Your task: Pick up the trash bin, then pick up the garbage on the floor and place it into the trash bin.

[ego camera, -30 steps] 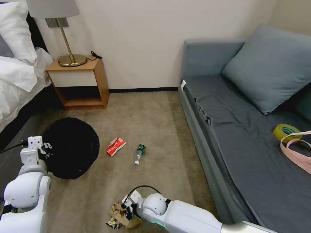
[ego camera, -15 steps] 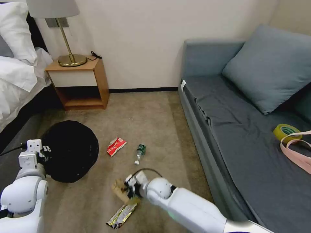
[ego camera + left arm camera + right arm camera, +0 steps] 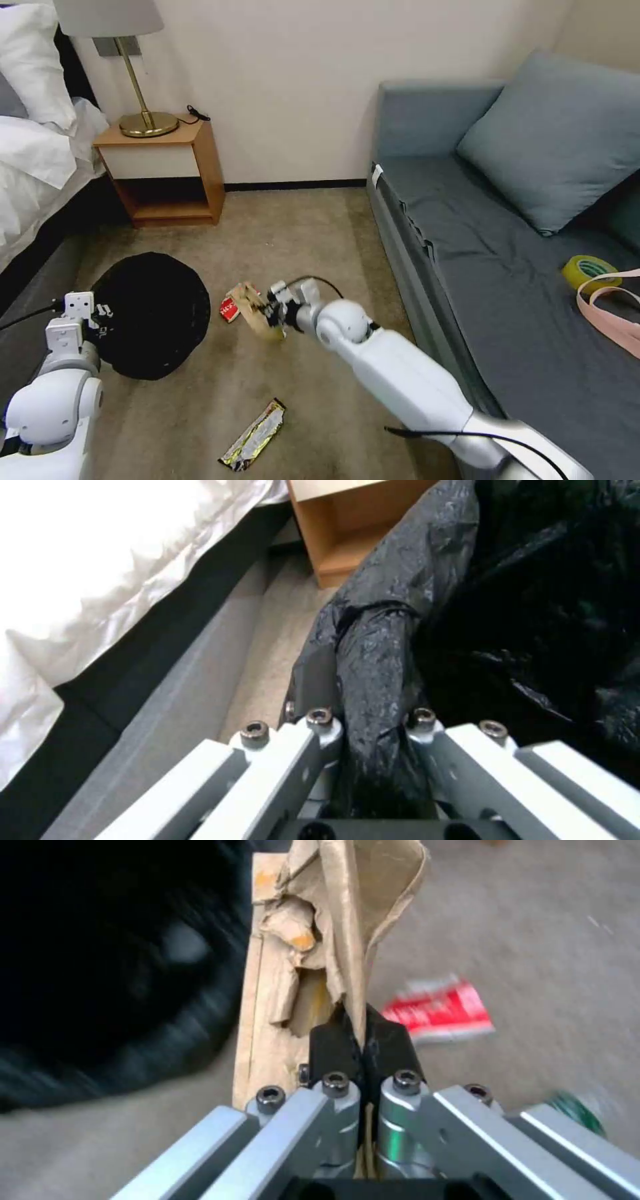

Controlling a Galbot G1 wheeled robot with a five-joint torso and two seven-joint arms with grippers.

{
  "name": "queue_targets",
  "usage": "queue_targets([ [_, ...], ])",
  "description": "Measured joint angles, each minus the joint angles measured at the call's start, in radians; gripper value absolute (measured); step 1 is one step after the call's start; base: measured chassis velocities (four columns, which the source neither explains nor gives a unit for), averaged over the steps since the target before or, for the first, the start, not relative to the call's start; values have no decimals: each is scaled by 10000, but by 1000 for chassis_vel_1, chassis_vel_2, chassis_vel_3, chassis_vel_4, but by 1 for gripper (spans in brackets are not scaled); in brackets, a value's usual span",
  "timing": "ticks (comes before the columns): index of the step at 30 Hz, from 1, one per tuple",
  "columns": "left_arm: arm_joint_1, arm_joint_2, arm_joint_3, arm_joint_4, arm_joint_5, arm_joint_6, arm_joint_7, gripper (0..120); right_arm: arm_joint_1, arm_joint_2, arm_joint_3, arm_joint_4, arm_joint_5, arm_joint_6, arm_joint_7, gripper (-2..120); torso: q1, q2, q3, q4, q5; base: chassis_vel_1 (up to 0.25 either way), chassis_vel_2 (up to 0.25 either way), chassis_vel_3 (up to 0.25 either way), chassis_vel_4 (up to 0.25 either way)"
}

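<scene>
Right gripper: the right gripper [image 3: 269, 315] is hanging above the tan carpet in the middle of the floor, its black fingers [image 3: 333, 1040] pressing together on a fold of the crumpled tan paper [image 3: 252, 309], with no gap showing between them.
Crumpled paper: the flattened, torn brown piece is being carried clear of the floor, dangling off the fingertips on the side toward the bin; in the right wrist view it [image 3: 313, 940] is standing up past the fingers.
Left gripper: the left gripper [image 3: 363, 725] is held up at the robot's left, its two fingers closing on a gathered fold of the black liner at the bin's near rim, the plastic bunching between them.
Trash bin: the round bin lined with a crinkly black plastic bag [image 3: 150, 313] is held up off the floor at the left, between the bed and the litter, its mouth facing up toward the head camera.
Red-and-white packet: the small flat packet [image 3: 229, 309] is lying on the carpet just beside the bin, partly hidden behind the held paper.
Shiny wrapper: the long silver-and-gold snack wrapper [image 3: 254, 435] is lying flat on the carpet near the robot, well apart from the bin.
Bottle: a green-labelled piece [image 3: 575, 1110] is showing at the edge of the right wrist view, too blurred to describe further.
Surroundings: a wooden bedside table [image 3: 167, 173] is standing against the wall, and a grey sofa [image 3: 507, 280] is running along the right.
</scene>
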Motion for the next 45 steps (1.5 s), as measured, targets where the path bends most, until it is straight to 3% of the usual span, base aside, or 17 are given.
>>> queue_targets([
  [8,-38,-9,137,-159,0,20,57,4,1208,1181,-589,-288,1248,309,-159,0,0,0,0,2,-3,0,0,0,0],
  [16,111,-111,203,-372,-129,3,134,4,1642,2073,-1234,-999,1358,807,-315,0,0,2,-1,2,-3,0,0,0,0],
  [33,272,-180,194,-589,-411,-7,131,4,834,2150,-1761,-1543,646,1416,-102,2,0,2,-1,0,-1,0,0,0,0],
  [35,282,-201,195,-601,-406,-7,130,4,791,2116,-1769,-1564,551,1429,-45,13,0,2,-1,0,0,0,0,0,0],
  [45,385,-216,88,-529,-345,-127,149,4,612,1661,-1760,-1407,457,1432,0,48,-1,1,-1,0,0,0,0,0,0],
])
